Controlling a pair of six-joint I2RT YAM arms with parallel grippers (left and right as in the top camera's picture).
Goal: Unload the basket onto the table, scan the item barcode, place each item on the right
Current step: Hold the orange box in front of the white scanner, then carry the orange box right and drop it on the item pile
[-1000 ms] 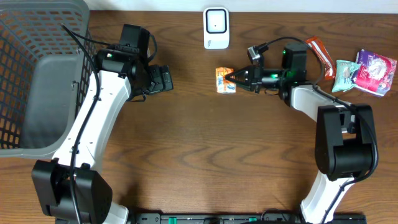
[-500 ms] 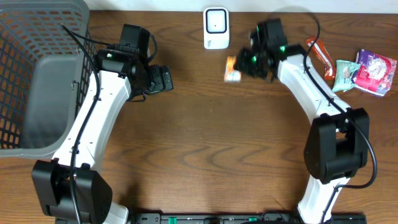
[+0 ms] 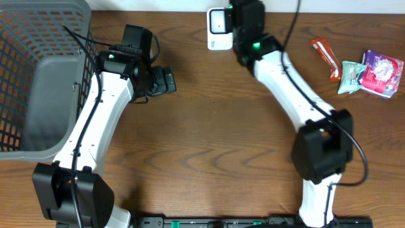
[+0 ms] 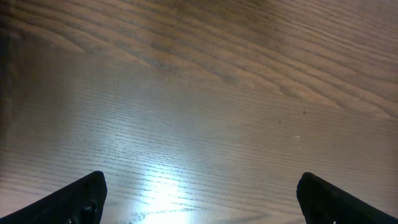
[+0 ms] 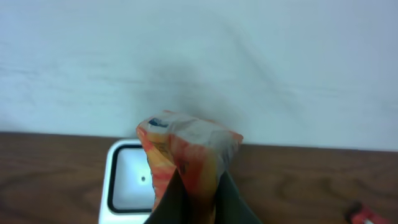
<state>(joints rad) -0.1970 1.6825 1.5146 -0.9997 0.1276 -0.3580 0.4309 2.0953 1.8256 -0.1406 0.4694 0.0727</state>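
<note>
- Orange and yellow-white packet (image 5: 186, 152) upright in the right wrist view, long axis running straight away from the fingers, free end up toward the pale wall.
- Pinched at its lower end by the right end effector (image 5: 200, 186), dark fingers pressed together on the wrapper.
- Held in the air in front of the white scanner (image 5: 124, 183), overlapping the right edge of its dark-rimmed window; touching or apart, cannot tell.
- Crumpled and glossy, with a small blue mark at the upper left corner; print too blurred to read.
- Hidden in the overhead view under the right arm, at the far edge of the table (image 3: 209, 139).
- Left end effector (image 4: 205, 202) spread wide, well above bare wood, not far from the grey basket (image 3: 38, 69).
- Against a second ago: packet carried from mid-table, below and right of the scanner, up to the scanner itself; right arm swung from the right side toward the back edge; left arm unmoved.
</note>
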